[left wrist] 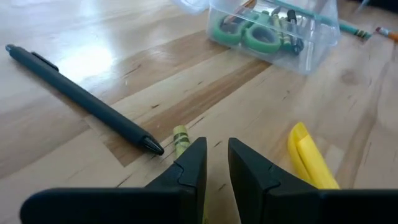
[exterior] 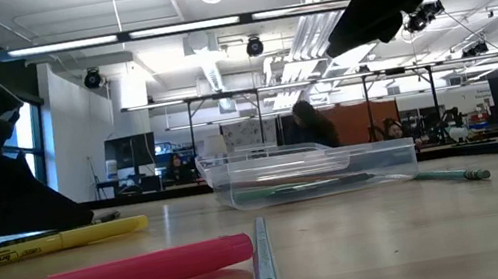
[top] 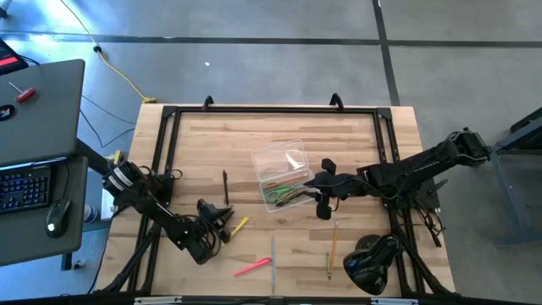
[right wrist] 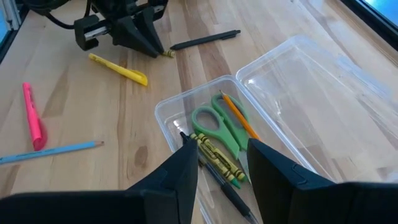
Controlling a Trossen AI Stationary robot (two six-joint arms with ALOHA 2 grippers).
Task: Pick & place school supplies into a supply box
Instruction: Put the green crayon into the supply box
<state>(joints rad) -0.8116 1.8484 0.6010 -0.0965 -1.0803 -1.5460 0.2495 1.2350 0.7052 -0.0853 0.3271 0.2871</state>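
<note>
Supply box (right wrist: 205, 118): one scissors (right wrist: 214, 124) | left gripper (left wrist: 216, 155) near-closed, empty | right gripper (right wrist: 221, 152) open, empty

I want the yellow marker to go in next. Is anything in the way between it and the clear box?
Nothing visible blocks it. The yellow marker lies on bare table beside the left gripper, and the wood between it and the open clear box holds nothing. The black pen lies off to one side. The right gripper is over the box's far side.
</note>
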